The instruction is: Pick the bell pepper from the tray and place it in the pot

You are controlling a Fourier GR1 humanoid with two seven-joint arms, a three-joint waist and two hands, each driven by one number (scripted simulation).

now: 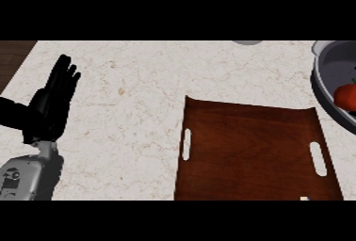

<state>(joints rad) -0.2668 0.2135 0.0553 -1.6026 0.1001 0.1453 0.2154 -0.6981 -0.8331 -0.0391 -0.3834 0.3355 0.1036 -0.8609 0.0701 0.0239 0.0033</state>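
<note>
Light here is even and soft, spread flat across the pale marble counter (pixel 153 94) with no hot spots. The left hand (pixel 54 94) reads nearly pure black, its surface detail lost, and throws a faint soft-edged shadow just beside its forearm. The wooden tray (pixel 254 150) is dark and rich, with a mild sheen along its far edge. Inside the grey pot (pixel 334 70) the wall shades gently darker toward the bottom.
</note>
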